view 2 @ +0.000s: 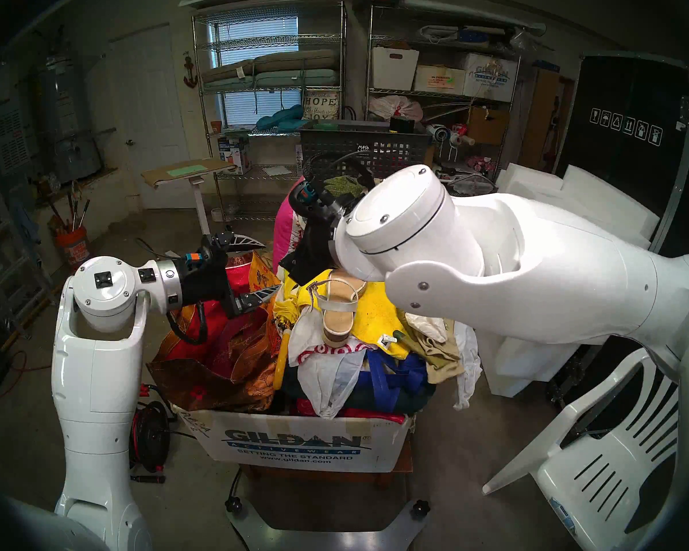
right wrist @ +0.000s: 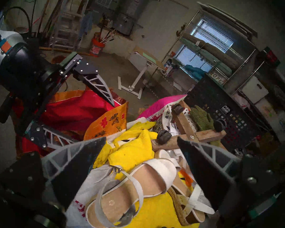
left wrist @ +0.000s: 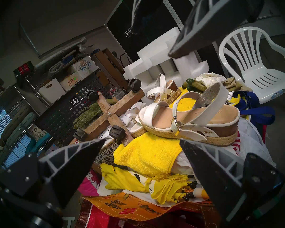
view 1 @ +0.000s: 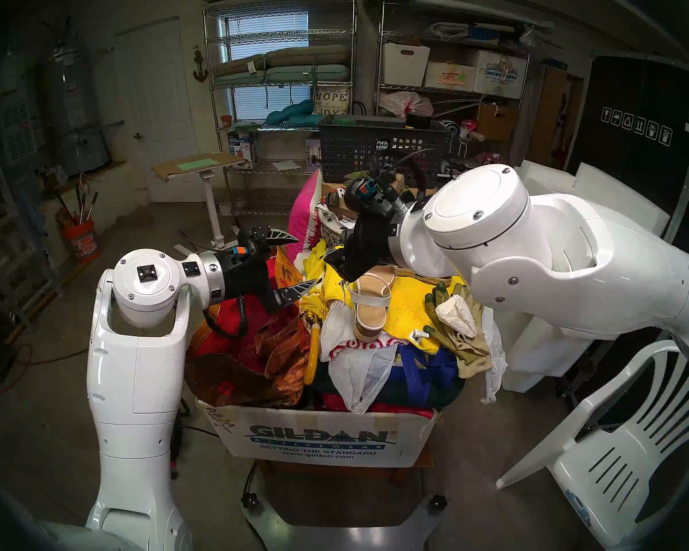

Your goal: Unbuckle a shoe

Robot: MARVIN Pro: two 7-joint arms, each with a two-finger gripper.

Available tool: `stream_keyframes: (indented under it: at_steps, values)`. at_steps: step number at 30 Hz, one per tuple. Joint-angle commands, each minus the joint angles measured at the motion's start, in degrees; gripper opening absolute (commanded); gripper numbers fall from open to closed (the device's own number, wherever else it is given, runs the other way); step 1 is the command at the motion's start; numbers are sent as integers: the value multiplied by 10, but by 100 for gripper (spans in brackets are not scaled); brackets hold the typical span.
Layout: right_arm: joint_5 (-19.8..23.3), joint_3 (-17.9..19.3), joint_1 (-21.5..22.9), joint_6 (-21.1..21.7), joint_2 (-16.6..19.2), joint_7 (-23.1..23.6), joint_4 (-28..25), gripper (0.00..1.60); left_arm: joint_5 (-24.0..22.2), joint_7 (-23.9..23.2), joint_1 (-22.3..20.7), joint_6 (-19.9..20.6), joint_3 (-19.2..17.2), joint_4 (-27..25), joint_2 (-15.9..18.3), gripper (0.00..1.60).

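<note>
Cardboard box (view 1: 327, 439) at the near edge, heaped with bags; shoe (view 1: 370, 303) atop a yellow towel (view 1: 410, 311) mid-pile, strap buckled — left gripper (view 1: 291, 266) beside the pile's left edge, fingers spread; right gripper (right wrist: 141, 158) over the shoe, fingers spread, empty

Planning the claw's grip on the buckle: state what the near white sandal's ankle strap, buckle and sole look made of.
White ankle strap: probably leather or faux leather, smooth outside, grey fuzzy inside. Small gold buckle: shiny, looks like metal. Sandal's sole: braided tan rope band, likely jute, under a brown heel block that could be cork or wood; too blurred to tell.
</note>
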Motion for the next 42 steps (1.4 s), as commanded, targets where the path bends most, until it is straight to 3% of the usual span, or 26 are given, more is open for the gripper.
stream_keyframes:
  at_steps: [1,6,13,19,29,37,42]
  values:
    - [-7,9,4,-8,-2,-22,-4,160,-1,-1,-6,2,0,-10,0,160]
    - [-1,-3,-2,-3,-4,0,15,160,-1,-1,-6,2,0,-10,0,160]
    - [5,-9,-29,-22,52,-12,-3,160,-1,-1,-6,1,0,-10,0,160]
    - [8,-5,-36,-36,77,-11,-22,160,-1,-1,-6,2,0,-10,0,160]
    - [-30,-23,-37,-45,66,62,43,160,-1,-2,-6,2,0,-10,0,160]
    - [-46,-35,-38,-53,55,121,66,160,-1,-2,-6,2,0,-10,0,160]
    - [-51,-40,-41,-54,37,125,76,160,-1,-2,-6,2,0,-10,-1,160]
